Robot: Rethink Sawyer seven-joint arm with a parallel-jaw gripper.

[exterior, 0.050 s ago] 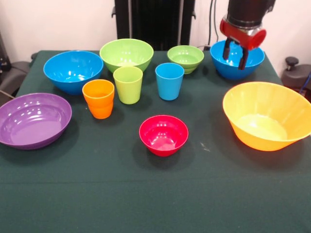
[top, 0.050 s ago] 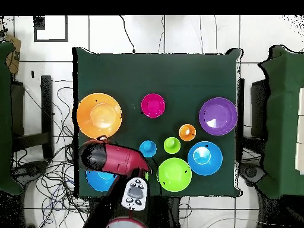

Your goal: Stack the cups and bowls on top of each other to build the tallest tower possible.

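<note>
My gripper (exterior, 0.050 s ago: 234,54) hangs open at the far right, its dark fingers (exterior, 0.050 s ago: 243,59) just in front of a blue bowl (exterior, 0.050 s ago: 252,62) (top, 0.050 s ago: 95,181). Three cups stand in a row mid-table: orange cup (exterior, 0.050 s ago: 98,98) (top, 0.050 s ago: 187,132), lime green cup (exterior, 0.050 s ago: 128,84) (top, 0.050 s ago: 172,145), blue cup (exterior, 0.050 s ago: 169,81) (top, 0.050 s ago: 148,148). Around them sit a second blue bowl (exterior, 0.050 s ago: 73,70) (top, 0.050 s ago: 205,158), a large green bowl (exterior, 0.050 s ago: 126,53) (top, 0.050 s ago: 174,174), a small green bowl (exterior, 0.050 s ago: 185,57), a purple bowl (exterior, 0.050 s ago: 33,120) (top, 0.050 s ago: 218,116), a red bowl (exterior, 0.050 s ago: 164,134) (top, 0.050 s ago: 153,105) and a big yellow-orange bowl (exterior, 0.050 s ago: 267,116) (top, 0.050 s ago: 99,115). Every piece stands alone, none inside another.
A dark green cloth (exterior, 0.050 s ago: 146,194) covers the table. In the overhead view the red and black arm (top, 0.050 s ago: 113,159) lies across the corner by the gripper's blue bowl and hides the small green bowl. Cables lie on the floor around the table.
</note>
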